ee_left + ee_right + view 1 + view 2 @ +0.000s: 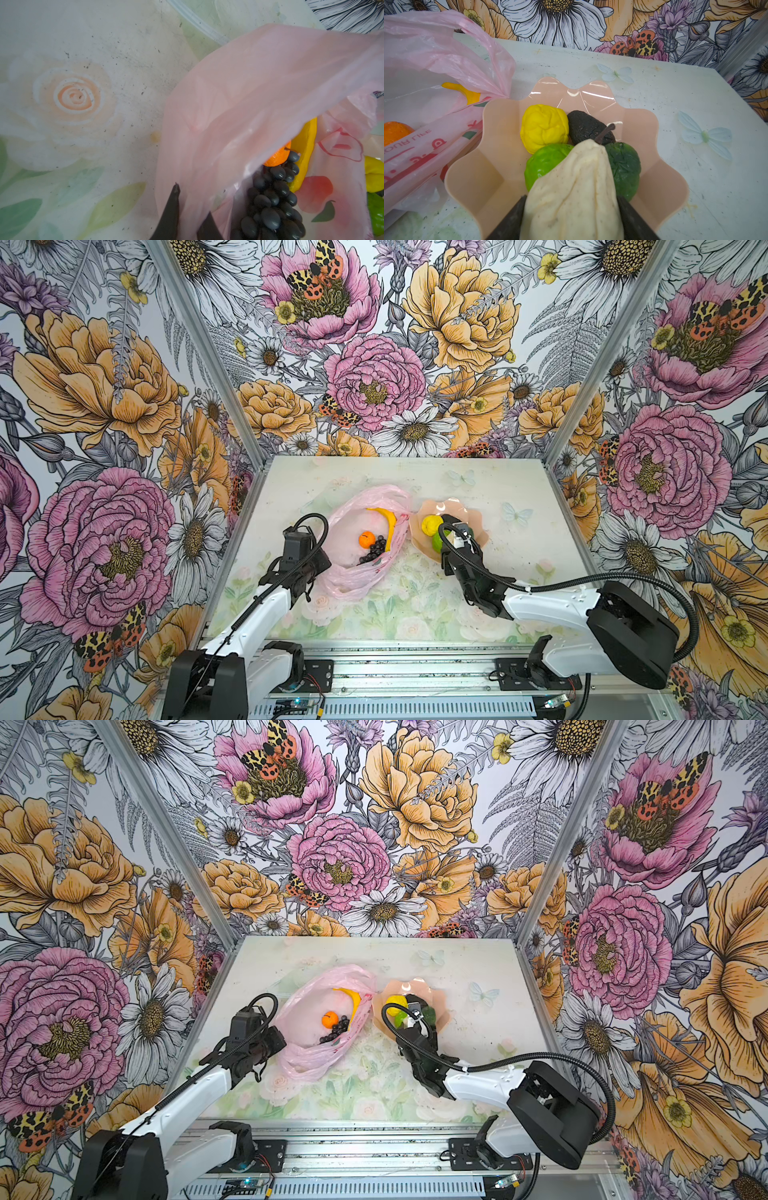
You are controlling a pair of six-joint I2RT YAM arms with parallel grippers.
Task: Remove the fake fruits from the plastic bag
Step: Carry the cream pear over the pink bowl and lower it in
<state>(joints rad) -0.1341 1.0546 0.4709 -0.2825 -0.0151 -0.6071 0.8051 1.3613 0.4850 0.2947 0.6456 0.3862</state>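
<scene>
The pink plastic bag (353, 576) lies open at the table's middle, and my left gripper (192, 199) is shut on a fold of its near-left edge. Inside the bag lie a yellow banana (389, 526), an orange (366, 539) and a dark grape bunch (272, 199). My right gripper (571, 197) is shut on a cream pear-shaped fruit (577, 176), held just above the peach bowl (571, 89). In the bowl sit a lemon (544, 126), a lime (544, 164), a dark avocado (587, 126) and a dark green fruit (625, 166).
The bowl (432, 506) stands right of the bag, touching its handle end. Flowered walls with metal posts close in the back and both sides. A metal rail (415, 672) carries the arm bases along the front edge.
</scene>
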